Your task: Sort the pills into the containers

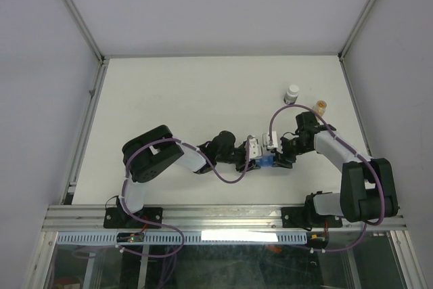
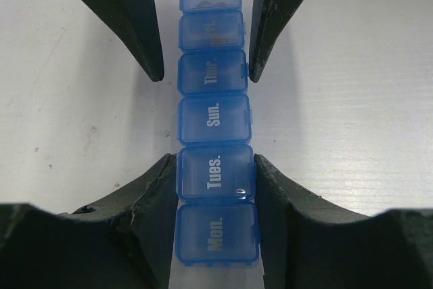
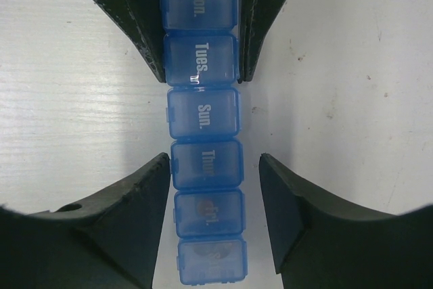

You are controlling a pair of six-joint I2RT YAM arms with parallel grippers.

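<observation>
Overhead, my two arms met near the middle of the table (image 1: 203, 93), with the pill organizer (image 1: 266, 161) lying between my left claw (image 1: 259, 157) and my right claw (image 1: 277, 158), well apart from the white-capped bottle (image 1: 291, 93) farther back. Through the left wrist camera the organizer lay as one straight blue row with every lid down. My left fingers (image 2: 152, 194) pressed both long walls at the cell marked Tues., so that claw was clamped on it. From the right wrist, my right fingers (image 3: 135, 201) straddled the Thur. cell, one finger at the wall and a clear gap beside the other, so that claw was released. Faint brownish shapes (image 2: 215, 32) showed through the two end lids past Thur.; whether they were pills I could not tell. I judged the organizer light, stiff and thin-walled, with smooth sides apt to slip in a grip and to skate on the table. The best hold seemed to be across its narrow width on the side walls, leaving the lid tabs free, with a squeeze gentle enough not to bow the plastic.
</observation>
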